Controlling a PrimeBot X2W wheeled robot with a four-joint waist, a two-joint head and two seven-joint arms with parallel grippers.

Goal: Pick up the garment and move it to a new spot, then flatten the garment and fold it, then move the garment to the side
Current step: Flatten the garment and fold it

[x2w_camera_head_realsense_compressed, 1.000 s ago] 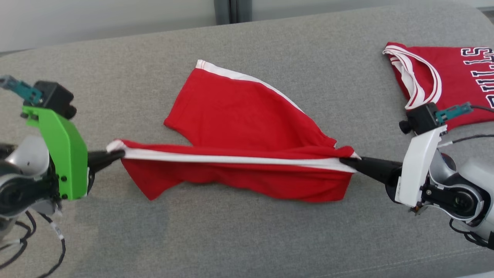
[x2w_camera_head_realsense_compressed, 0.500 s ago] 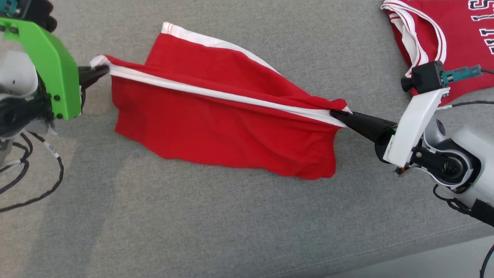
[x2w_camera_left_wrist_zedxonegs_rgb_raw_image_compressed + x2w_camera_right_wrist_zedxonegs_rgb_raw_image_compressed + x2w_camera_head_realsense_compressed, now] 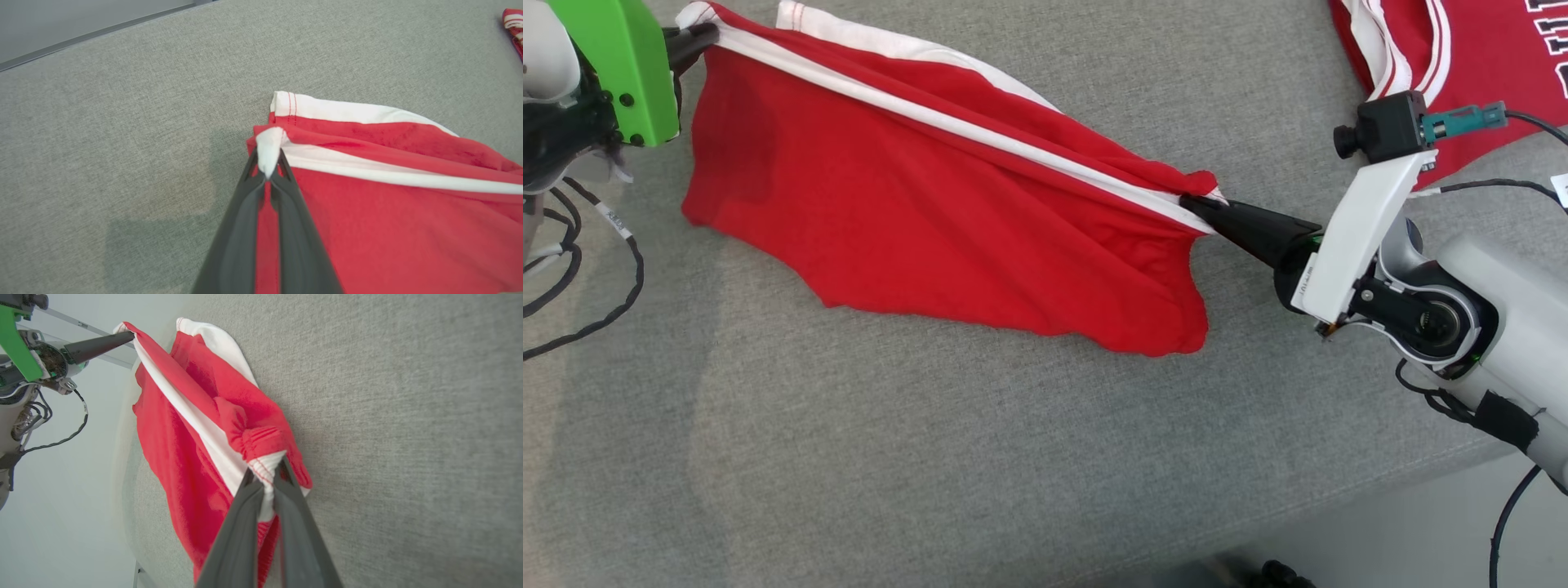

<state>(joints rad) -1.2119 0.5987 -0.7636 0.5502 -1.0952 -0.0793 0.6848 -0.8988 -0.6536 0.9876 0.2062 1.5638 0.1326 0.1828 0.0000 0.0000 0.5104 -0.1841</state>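
The garment (image 3: 915, 229) stretches taut from the left claw (image 3: 704, 34) to the right claw (image 3: 1191, 202), its white-striped edge (image 3: 947, 126) marking the long axis. Each claw is clamped tight on one end.

grey fabric surface (image 3: 1013, 457), pale floor (image 3: 1388, 551)
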